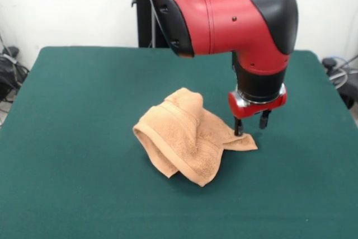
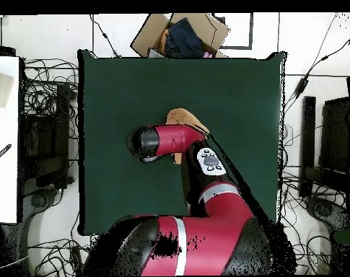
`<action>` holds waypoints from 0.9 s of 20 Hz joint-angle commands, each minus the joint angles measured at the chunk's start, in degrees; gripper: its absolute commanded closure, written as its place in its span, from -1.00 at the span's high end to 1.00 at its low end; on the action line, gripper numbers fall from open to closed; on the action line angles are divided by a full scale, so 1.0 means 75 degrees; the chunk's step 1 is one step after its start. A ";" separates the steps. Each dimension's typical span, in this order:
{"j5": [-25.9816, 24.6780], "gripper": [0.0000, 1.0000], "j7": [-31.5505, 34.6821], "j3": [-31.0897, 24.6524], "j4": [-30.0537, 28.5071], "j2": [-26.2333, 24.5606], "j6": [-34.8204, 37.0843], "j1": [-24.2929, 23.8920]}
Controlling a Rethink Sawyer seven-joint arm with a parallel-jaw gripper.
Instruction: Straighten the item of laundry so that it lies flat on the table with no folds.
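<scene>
**Q:** What's the front cam giving you?

**Me:** I've got the towel (image 1: 187,141) bunched up around the middle of the table (image 1: 67,138), well off every edge, with thick folds rolled over each other and one thin corner lying flat on the felt. The gripper (image 1: 251,125) is right at that corner. Its two fingers (image 1: 239,126) are a little apart, and one tip seems to touch the cloth, but I can't tell if it's pinching anything.

**Q:** And overhead?

**Me:** The arm (image 2: 206,162) covers most of it. Only a bit of towel (image 2: 183,117) pokes out beyond the wrist, mid-table (image 2: 112,94). Gripper's hidden there.
</scene>
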State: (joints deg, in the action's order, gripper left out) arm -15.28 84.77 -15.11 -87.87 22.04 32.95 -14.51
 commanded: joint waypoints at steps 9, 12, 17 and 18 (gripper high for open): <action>-0.0804 1.00 0.0486 0.0094 0.0411 0.0029 -0.0976 0.0213; -0.0910 1.00 0.0662 0.0234 0.0381 0.0194 -0.1070 0.0360; -0.1053 1.00 0.0704 0.0317 0.0404 0.0337 -0.1197 0.0472; -0.1084 1.00 0.0700 0.0329 0.0430 0.0335 -0.1240 0.0485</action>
State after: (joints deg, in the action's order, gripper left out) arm -19.82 84.77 -13.84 -87.23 24.02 28.82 -12.01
